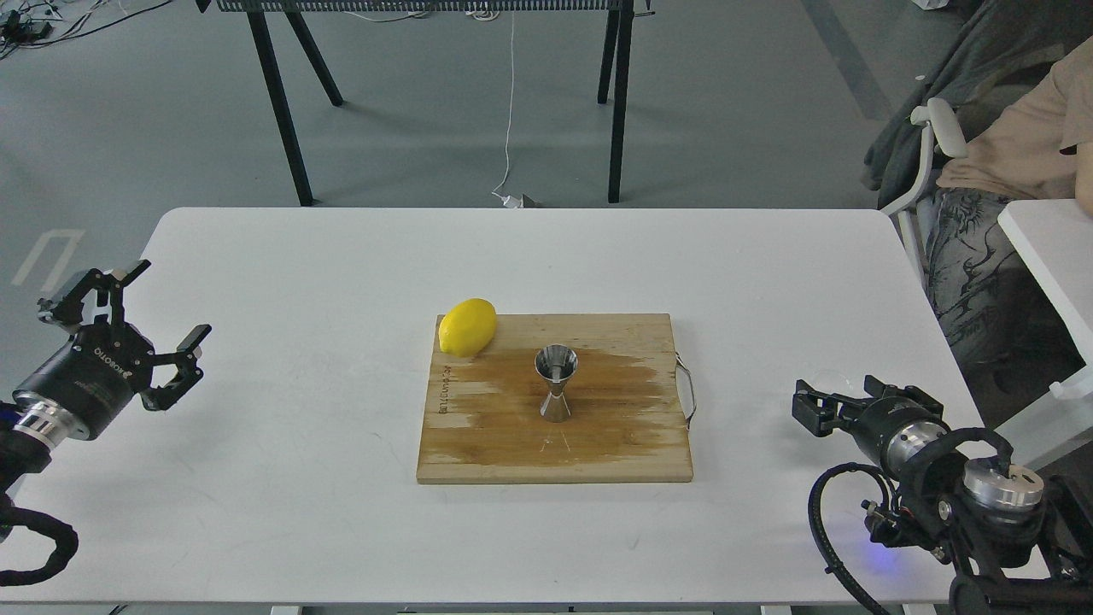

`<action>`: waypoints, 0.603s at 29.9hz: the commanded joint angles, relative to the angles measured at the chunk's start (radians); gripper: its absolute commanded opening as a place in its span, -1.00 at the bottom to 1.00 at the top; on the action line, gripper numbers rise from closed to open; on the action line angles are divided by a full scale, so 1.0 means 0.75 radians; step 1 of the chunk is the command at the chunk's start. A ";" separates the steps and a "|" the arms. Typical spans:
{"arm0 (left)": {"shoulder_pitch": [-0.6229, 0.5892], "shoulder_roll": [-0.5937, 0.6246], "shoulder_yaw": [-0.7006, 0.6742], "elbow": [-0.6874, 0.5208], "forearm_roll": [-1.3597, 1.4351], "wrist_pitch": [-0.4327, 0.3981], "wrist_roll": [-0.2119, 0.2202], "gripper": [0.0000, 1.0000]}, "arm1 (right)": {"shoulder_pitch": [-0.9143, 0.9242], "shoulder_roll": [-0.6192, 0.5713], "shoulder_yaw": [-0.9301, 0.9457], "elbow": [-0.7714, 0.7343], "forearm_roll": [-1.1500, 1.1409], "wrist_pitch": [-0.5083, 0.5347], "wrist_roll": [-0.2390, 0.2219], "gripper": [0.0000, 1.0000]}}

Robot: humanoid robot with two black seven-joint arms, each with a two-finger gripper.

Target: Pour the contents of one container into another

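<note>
The steel jigger [556, 383] stands upright in the middle of the wooden cutting board [598, 453], on a dark wet patch. The clear glass cup [832, 377] shows only faintly, on the table near its right edge, far right of the board. My right gripper [835, 395] lies low there, open at the cup, whose rim shows just above the fingers. My left gripper [171, 299] hangs open and holds nothing, over the table's left edge, well away from the board.
A yellow lemon [467, 326] rests on the board's far left corner. The board has a metal handle [688, 391] on its right side. A seated person [1016, 162] and a second white table [1055, 248] are off to the right.
</note>
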 commanded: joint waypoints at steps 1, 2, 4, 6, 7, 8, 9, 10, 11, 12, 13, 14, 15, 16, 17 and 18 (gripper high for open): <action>0.000 -0.001 0.000 0.002 0.000 0.000 0.000 1.00 | 0.002 -0.055 -0.006 0.077 -0.001 0.022 -0.008 0.93; 0.000 0.002 0.000 0.002 0.000 0.000 0.000 1.00 | 0.004 -0.071 -0.010 0.090 -0.005 0.037 -0.012 0.94; 0.000 0.002 0.000 0.002 0.000 0.000 0.000 1.00 | 0.012 -0.108 -0.014 0.100 -0.019 0.104 -0.033 0.94; 0.000 0.002 0.000 0.002 0.000 0.000 0.000 1.00 | 0.018 -0.143 -0.022 0.100 -0.023 0.230 -0.067 0.95; -0.002 0.002 0.000 0.002 0.000 0.000 0.000 1.00 | 0.018 -0.163 -0.035 0.098 -0.025 0.316 -0.082 0.95; -0.002 0.002 0.000 0.002 0.000 0.000 0.000 1.00 | 0.020 -0.184 -0.047 0.094 -0.027 0.388 -0.090 0.95; -0.002 0.002 0.000 0.002 0.000 0.000 0.000 1.00 | 0.024 -0.206 -0.061 0.088 -0.031 0.466 -0.094 0.95; -0.002 0.004 0.000 0.002 0.000 0.000 0.000 1.00 | 0.028 -0.227 -0.073 0.084 -0.031 0.527 -0.096 0.95; -0.002 0.004 0.000 0.002 0.000 0.000 0.000 1.00 | 0.035 -0.247 -0.092 0.080 -0.031 0.597 -0.096 0.96; -0.002 0.004 0.000 0.002 0.000 0.000 0.000 1.00 | 0.045 -0.262 -0.106 0.076 -0.033 0.656 -0.094 0.97; -0.002 0.004 0.000 0.002 0.000 0.000 0.000 1.00 | 0.055 -0.272 -0.116 0.061 -0.036 0.725 -0.094 0.97; -0.004 0.004 0.000 0.000 0.000 0.000 0.000 1.00 | 0.061 -0.272 -0.125 0.037 -0.038 0.799 -0.094 0.97; -0.006 0.004 0.000 0.000 0.000 0.000 0.000 1.00 | 0.061 -0.272 -0.125 0.014 -0.040 0.875 -0.094 0.97; -0.008 0.004 0.000 0.000 0.000 0.000 0.000 1.00 | 0.061 -0.272 -0.127 -0.018 -0.040 0.967 -0.094 0.97; -0.010 0.004 0.000 0.000 0.000 0.000 0.000 1.00 | 0.061 -0.270 -0.131 -0.045 -0.040 1.044 -0.094 0.97; -0.012 0.004 0.000 0.000 0.000 0.000 0.000 1.00 | 0.061 -0.266 -0.137 -0.080 -0.040 1.128 -0.094 0.97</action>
